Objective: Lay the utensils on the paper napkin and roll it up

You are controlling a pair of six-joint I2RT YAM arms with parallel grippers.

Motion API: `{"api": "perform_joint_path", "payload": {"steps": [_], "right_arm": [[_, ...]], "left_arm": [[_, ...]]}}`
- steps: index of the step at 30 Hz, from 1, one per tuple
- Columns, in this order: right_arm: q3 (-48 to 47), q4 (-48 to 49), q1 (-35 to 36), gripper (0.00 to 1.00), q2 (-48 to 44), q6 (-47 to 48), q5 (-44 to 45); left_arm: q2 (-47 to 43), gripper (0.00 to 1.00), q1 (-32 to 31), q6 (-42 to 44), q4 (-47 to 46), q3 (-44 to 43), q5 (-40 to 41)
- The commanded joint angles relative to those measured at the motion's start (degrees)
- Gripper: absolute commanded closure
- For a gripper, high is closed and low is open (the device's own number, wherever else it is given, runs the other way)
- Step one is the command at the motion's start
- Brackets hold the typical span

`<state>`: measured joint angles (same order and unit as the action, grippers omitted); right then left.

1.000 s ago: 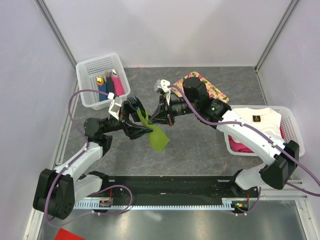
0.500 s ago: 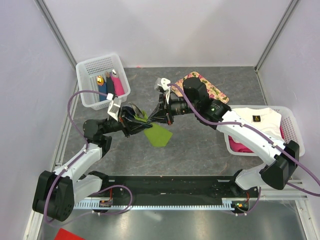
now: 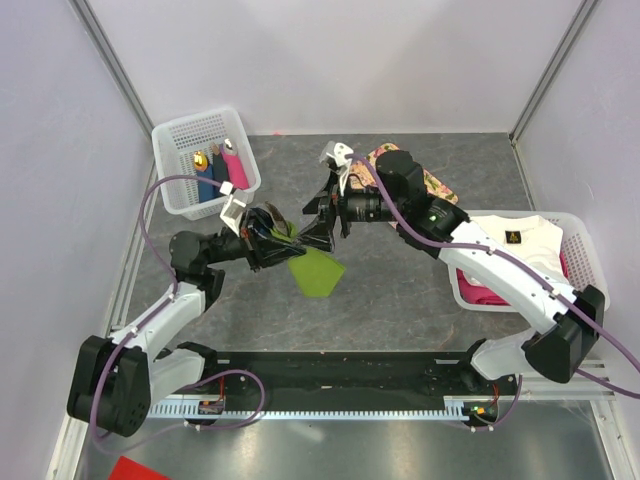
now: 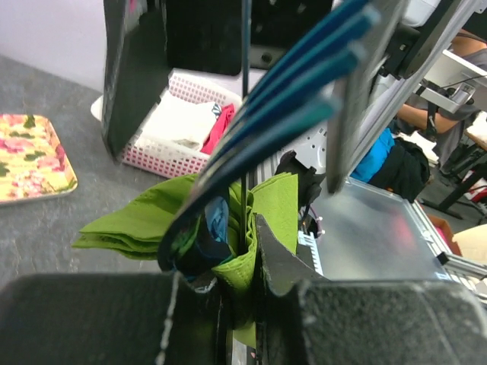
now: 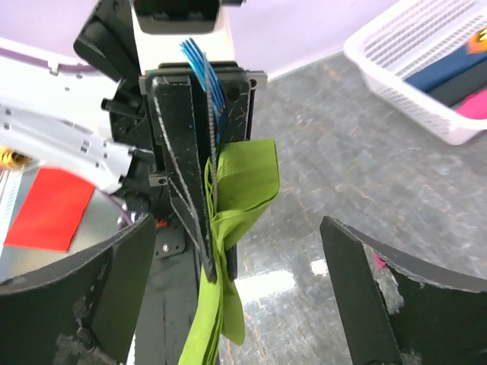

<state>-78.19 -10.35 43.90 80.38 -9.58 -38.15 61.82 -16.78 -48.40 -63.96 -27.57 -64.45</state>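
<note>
Napkin [image 3: 316,270] position: off the table [image 3: 400,290], near its middle, pinched at its upper end in the left gripper [image 3: 275,238]. It was lime green and bunched into loose folds. From the top view its free end hung down toward the table. I could not tell whether that end touched the surface.

Fork [image 4: 304,84] position: in the same grip, pressed against the napkin. It was bright blue, and its tines pointed back toward the gripper's base. In the right wrist view a thin grey piece [image 5: 214,144] with a toothed edge ran between the same fingers. I could not tell what it was.

Left jaws: closed down to a narrow gap on the napkin and fork together.

Right gripper [image 3: 325,225]: it faced the left one, just beside it, with the hanging napkin between them. Its jaws stood wide apart and held nothing. I saw no contact with napkin or fork.

Surroundings:
- Floral tray [image 3: 436,186] lay flat at the rear of the table, partly hidden by the right arm.
- Rear-left basket [image 3: 180,140] held dark blue and pink bundles [image 3: 222,172] with a gold piece.
- Right-hand basket [image 3: 578,236] held a white cloth [image 3: 510,240] over a pink cloth [image 3: 480,290].
</note>
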Motion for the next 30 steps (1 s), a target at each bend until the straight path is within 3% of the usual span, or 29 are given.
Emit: {"api": "perform_joint_path", "payload": {"steps": [1, 8, 18, 20, 23, 24, 26, 29, 30], "right_arm": [[0.6, 2.0, -1.4, 0.02, -4.3, -0.9, 2.4], [9.5, 4.3, -0.8, 0.02, -7.5, -0.3, -0.8], [7.5, 4.2, 1.3, 0.03, -2.2, 3.4, -3.0], [7.4, 4.2, 1.5, 0.11, -1.5, 3.7, -3.9], [7.1, 4.2, 1.8, 0.35, -0.5, 3.7, -5.0], [7.1, 4.3, 2.1, 0.48, -0.2, 3.5, -5.5], [7.1, 4.3, 2.2, 0.56, 0.0, 3.3, -5.8], [7.2, 4.6, 2.3, 0.79, 0.2, 2.9, -6.2], [7.2, 5.0, 2.3, 0.91, 0.1, 2.7, -6.3]], "left_arm": [[0.1, 0.98, 1.1, -1.9, 3.4, -5.2, -1.0], [0.1, 0.98, 1.0, -2.6, 6.5, -8.8, -0.6], [-0.7, 0.98, 0.5, -3.1, 8.5, -10.3, -1.1], [-0.6, 0.98, 0.3, -3.5, 9.1, -10.7, -1.5], [-0.9, 0.98, 0.3, -3.7, 9.3, -10.7, -1.5], [-1.1, 0.98, 0.3, -3.7, 9.5, -10.8, -1.6], [-1.1, 0.98, 0.3, -3.7, 9.7, -11.0, -1.3], [-1.1, 0.98, 0.2, -3.8, 9.9, -11.3, -1.5], [-1.3, 0.98, 0.2, -3.7, 10.0, -11.3, -1.4]]}}
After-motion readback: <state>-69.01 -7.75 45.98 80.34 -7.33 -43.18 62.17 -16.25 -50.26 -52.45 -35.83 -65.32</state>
